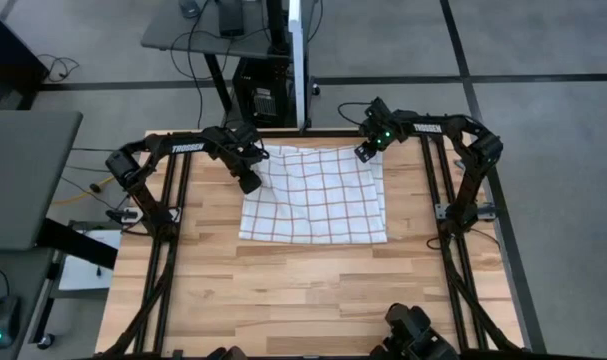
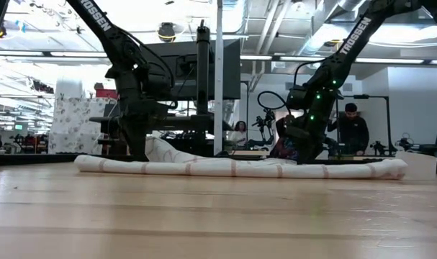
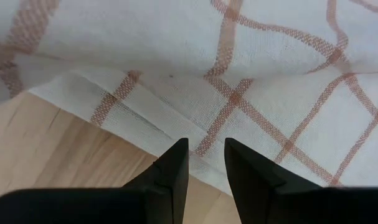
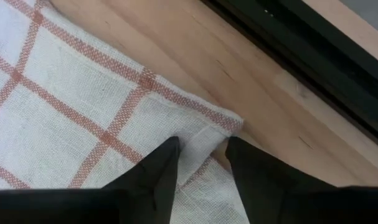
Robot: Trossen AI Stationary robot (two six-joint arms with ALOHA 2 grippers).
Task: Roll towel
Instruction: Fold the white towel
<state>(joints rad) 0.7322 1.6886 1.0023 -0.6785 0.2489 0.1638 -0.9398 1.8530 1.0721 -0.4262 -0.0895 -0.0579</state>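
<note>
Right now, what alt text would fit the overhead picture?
A checked towel lies flat on a wooden table. The left gripper and right gripper sit at its two far corners.

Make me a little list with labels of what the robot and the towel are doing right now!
towel: spread on the wooden table, one far corner lifted and folded over
left pincer: at the towel's far left corner, fingers a little apart at its hem
right pincer: at the far right corner, fingers open astride the hem
rolling: not yet begun
</note>
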